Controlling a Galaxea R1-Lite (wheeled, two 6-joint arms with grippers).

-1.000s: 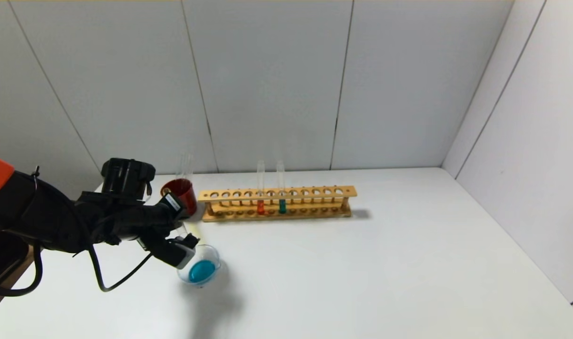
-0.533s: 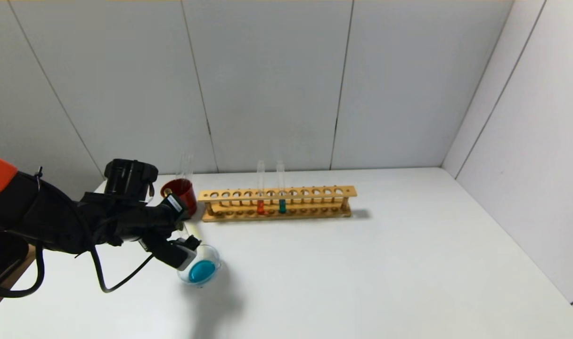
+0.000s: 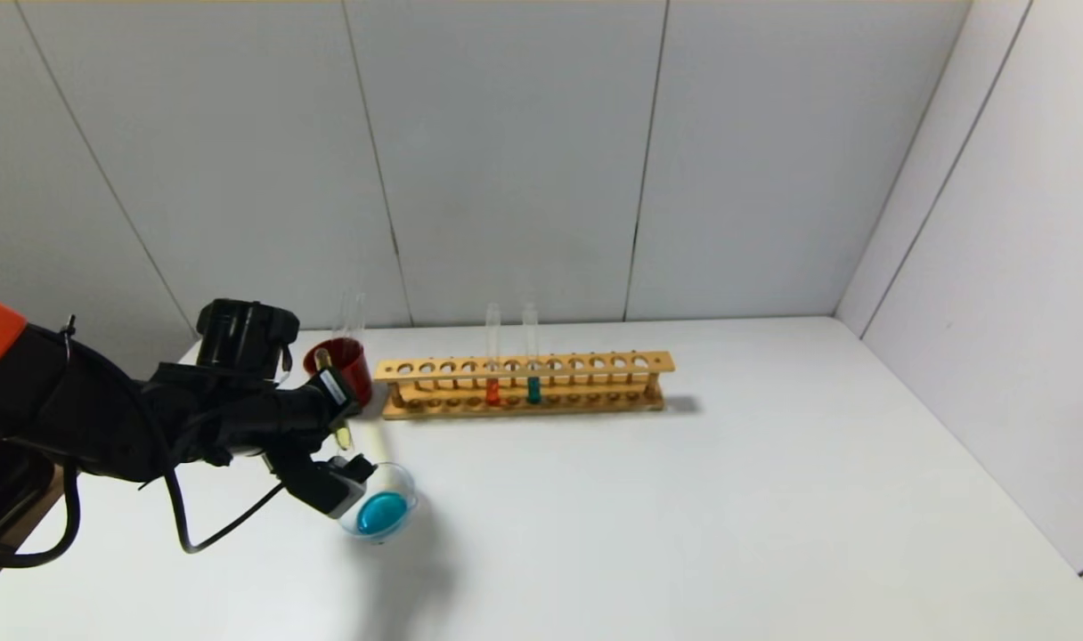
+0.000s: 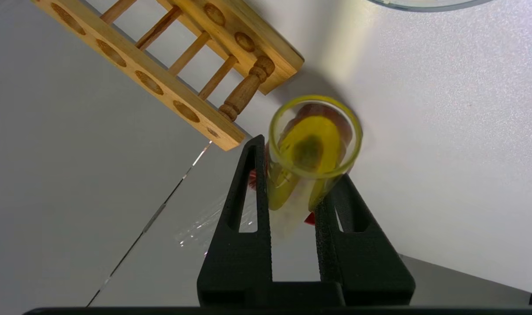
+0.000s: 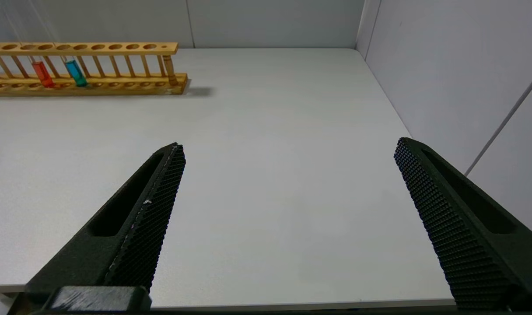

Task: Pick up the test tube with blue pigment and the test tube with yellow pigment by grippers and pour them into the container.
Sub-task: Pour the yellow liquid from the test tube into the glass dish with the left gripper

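The left gripper (image 4: 299, 183), jaws clamped on the yellow tube (image 4: 312, 151), hovers at 10 o'clock of the dish (image 3: 383, 512); right gripper (image 5: 288, 175) jaws wide.

Container (image 4: 423, 3) cut by the frame edge (only a rim sliver), wooden rack (image 5: 80, 65) likewise.

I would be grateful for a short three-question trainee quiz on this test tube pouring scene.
1. True or false: the container already holds blue liquid.
2. What does the left gripper hold? A) the test tube with yellow pigment B) the red cup C) nothing
3. How many tubes stand in the wooden rack?

Key: 1 true; 2 A; 3 two, one orange-red, one teal. The right gripper is open and empty.
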